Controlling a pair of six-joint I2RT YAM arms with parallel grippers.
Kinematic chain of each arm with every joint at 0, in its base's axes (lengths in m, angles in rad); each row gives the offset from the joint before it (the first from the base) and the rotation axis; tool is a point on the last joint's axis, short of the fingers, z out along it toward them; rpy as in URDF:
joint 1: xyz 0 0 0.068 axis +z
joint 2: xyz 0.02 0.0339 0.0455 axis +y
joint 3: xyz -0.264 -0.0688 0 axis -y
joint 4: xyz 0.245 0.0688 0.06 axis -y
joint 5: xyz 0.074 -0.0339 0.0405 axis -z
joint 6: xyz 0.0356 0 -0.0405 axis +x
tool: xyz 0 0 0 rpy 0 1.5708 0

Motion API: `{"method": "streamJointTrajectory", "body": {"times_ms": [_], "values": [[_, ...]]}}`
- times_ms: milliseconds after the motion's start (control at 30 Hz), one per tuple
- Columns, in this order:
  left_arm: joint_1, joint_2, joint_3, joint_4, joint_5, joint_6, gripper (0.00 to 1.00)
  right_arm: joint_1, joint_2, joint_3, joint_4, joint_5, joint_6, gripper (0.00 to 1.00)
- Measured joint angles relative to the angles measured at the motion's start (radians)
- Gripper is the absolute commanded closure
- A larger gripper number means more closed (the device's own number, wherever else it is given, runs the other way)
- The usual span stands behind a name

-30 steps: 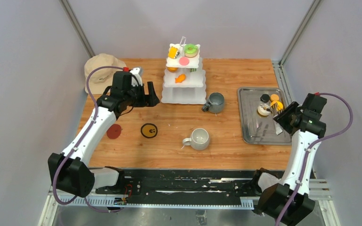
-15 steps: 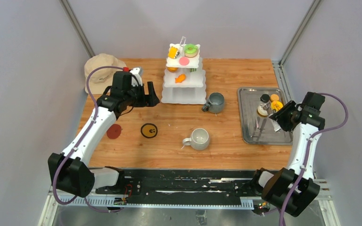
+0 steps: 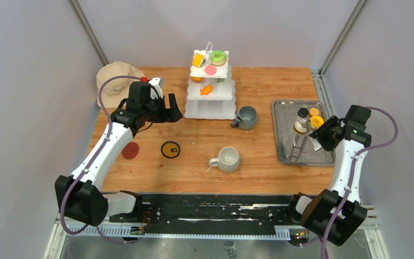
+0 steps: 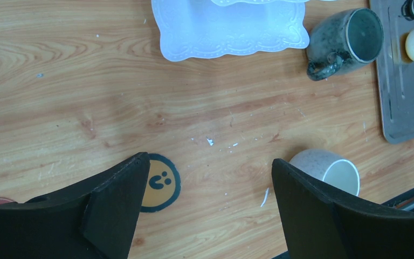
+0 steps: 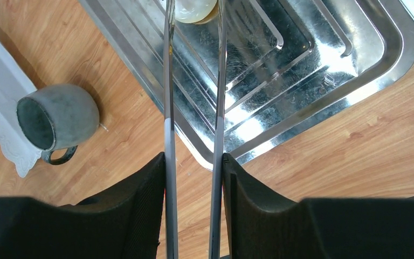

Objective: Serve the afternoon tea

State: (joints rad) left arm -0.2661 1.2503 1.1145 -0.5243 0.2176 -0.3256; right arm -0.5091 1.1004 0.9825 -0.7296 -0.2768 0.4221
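View from above: right gripper point(image 3: 323, 135), clamped on slim steel tongs point(image 3: 303, 141), is the nearer arm to the cream round toy pastry point(image 3: 301, 126) on the steel tray point(image 3: 281, 135). Left gripper point(image 3: 173, 112) hangs well apart.

Left wrist: jaws spread, empty.

Right wrist: tong arms run straight ahead, pastry between them at the far end. Contact cannot be told.

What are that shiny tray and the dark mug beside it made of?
The tray looks like polished steel: mirror-bright, with glare and reflections. The dark mug seems glazed ceramic or stoneware, mottled grey with a thick rim; plastic cannot be ruled out.
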Motion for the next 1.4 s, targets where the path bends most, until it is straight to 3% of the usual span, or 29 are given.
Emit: {"method": "streamJointTrajectory", "body": {"times_ms": [933, 1067, 1400], "values": [[0.0, 0.0, 0.0, 0.0, -0.001, -0.001, 0.12, -0.016, 0.076, -0.042, 0.086, -0.019, 0.003, 0.59], [0.0, 0.0, 0.0, 0.0, -0.001, -0.001, 0.12, -0.018, 0.082, -0.056, 0.098, -0.038, 0.004, 0.67], [0.0, -0.011, 0.0, 0.0, -0.001, -0.001, 0.12, -0.019, 0.055, -0.063, 0.105, -0.041, 0.004, 0.99]]}}
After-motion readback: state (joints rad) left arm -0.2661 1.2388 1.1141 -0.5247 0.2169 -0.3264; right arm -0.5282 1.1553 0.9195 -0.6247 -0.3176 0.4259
